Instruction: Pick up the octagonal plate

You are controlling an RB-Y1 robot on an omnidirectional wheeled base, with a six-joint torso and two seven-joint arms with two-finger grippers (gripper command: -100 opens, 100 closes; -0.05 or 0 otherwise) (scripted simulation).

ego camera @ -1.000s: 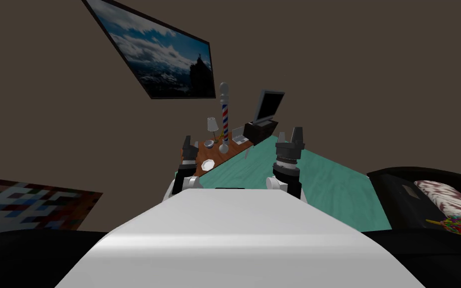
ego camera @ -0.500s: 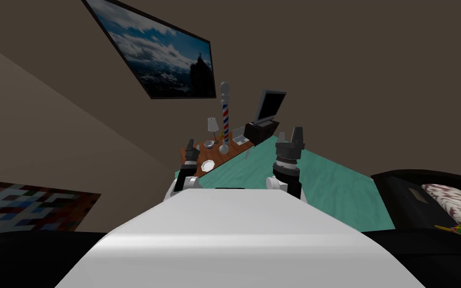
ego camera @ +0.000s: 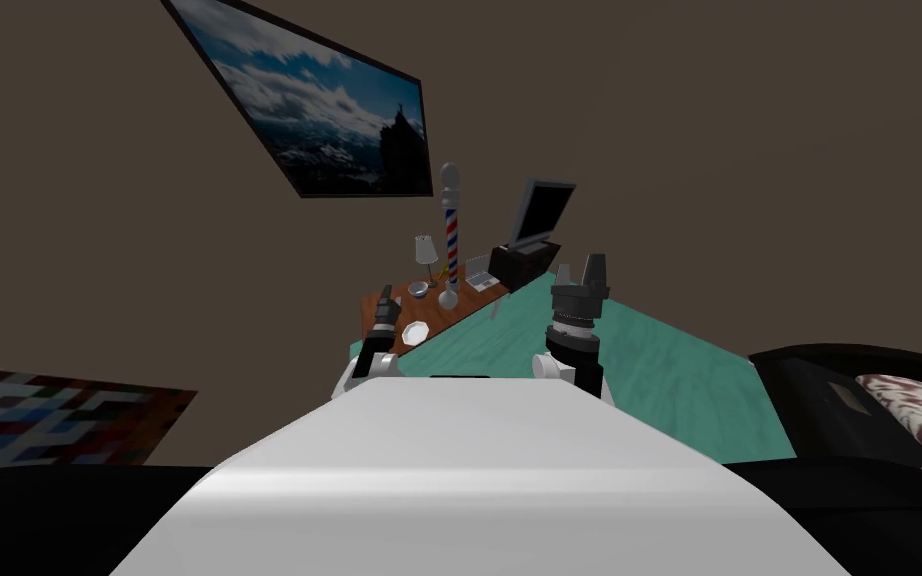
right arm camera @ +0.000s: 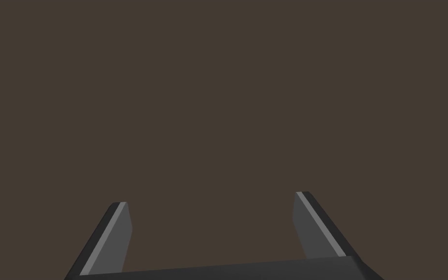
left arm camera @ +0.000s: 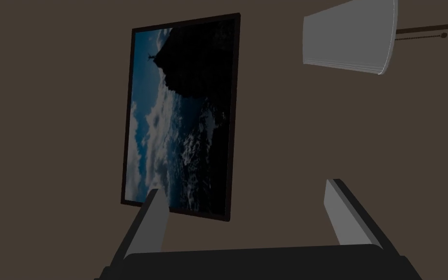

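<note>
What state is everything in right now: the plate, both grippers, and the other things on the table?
octagonal plate, lying flat on the brown table, not gripped
left gripper, open, empty
right gripper, open, empty
laptop, lid open
monitor, screen dark
barber pole, standing upright
table lamp, standing upright

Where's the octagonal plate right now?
In the head view, the white octagonal plate lies on the brown table, at its near end, just beside the left gripper.
</note>
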